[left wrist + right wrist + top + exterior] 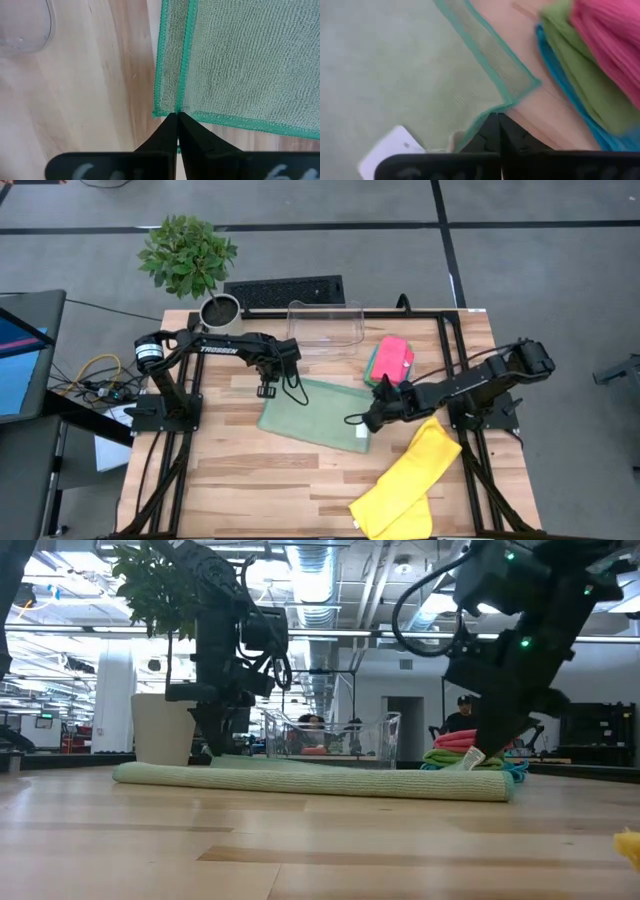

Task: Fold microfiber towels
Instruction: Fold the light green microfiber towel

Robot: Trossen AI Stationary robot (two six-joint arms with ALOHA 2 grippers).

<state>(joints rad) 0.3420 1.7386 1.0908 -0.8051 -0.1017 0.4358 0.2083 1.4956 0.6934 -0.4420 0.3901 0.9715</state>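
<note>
A pale sage green towel (315, 412) lies flat mid-table, doubled over, with a white label (390, 150) near its right end. My left gripper (266, 390) is shut at the towel's far left corner. My right gripper (375, 420) is shut at its right end, beside the label. Pink, bright green and blue towels (390, 360) lie stacked just beyond the right gripper. A yellow towel (405, 480) lies crumpled at the near right. My left gripper pinches the towel's far left corner (181, 109) between its two fingertips, coming from above and pointing down. A lower layer's hem (167, 75) shows beside the upper one; I cannot tell if both are caught. The towel lies flat on the table. My right gripper pinches the upper layer's corner (492, 111) at the towel's right end between its fingertips, slanting down from the table's right side. The lower layer's corner (520, 85) sticks out beyond the fingers. The towel rests on the table.
A clear plastic bin (325, 328) stands at the far edge behind the towel, with a potted plant (215, 305) to its left. Bare wood lies along the near edge, left of the yellow towel.
</note>
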